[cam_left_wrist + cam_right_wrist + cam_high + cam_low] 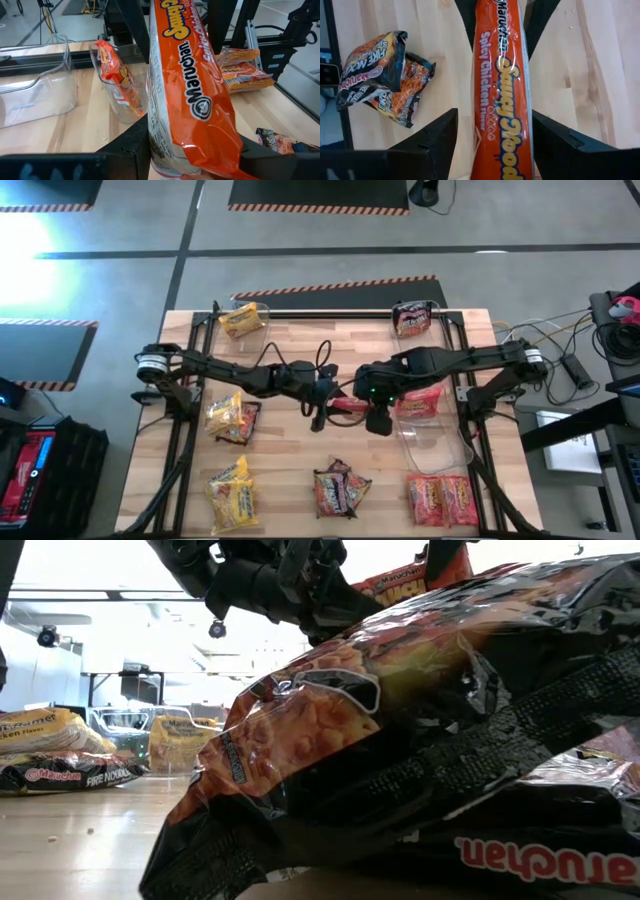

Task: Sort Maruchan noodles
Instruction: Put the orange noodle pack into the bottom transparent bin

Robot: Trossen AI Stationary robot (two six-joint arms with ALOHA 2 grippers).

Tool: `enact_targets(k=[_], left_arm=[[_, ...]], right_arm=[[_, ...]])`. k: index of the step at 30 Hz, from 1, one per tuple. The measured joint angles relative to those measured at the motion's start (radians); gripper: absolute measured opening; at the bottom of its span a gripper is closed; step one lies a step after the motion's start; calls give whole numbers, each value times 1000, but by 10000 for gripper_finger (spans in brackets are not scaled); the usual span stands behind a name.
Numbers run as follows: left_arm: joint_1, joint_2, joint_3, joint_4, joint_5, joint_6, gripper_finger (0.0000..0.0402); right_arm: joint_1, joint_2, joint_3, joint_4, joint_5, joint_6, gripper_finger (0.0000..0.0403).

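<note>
Left gripper (318,412) clamped on an orange noodle packet (345,408) above mid-table, right gripper (378,420) half open around it.

Sorting is judged half done: some packets are binned (orange ones in the clear bin (430,442)), and front piles remain.

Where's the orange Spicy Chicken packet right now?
In the high view, the orange packet is at mid-table, held in the left pincer, its other end between the open fingers of the right pincer, left of a clear bin.
</note>
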Motion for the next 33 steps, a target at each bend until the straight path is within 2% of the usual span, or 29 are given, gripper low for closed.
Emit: enact_targets(k=[5, 15, 20, 27, 33], left_arm=[[0, 0, 0, 10, 0, 19, 125], [0, 0, 0, 26, 0, 11, 125], [0, 0, 0, 32, -1, -22, 132], [0, -5, -1, 36, -8, -28, 173], [0, -12, -1, 24, -9, -27, 202]], right_arm=[[0, 0, 0, 0, 0, -22, 184], [-4, -2, 0, -25, 8, -64, 107], [-10, -8, 1, -42, 1, -79, 114], [-10, -41, 3, -90, -9, -76, 109], [-10, -55, 4, -226, -8, -57, 111]])
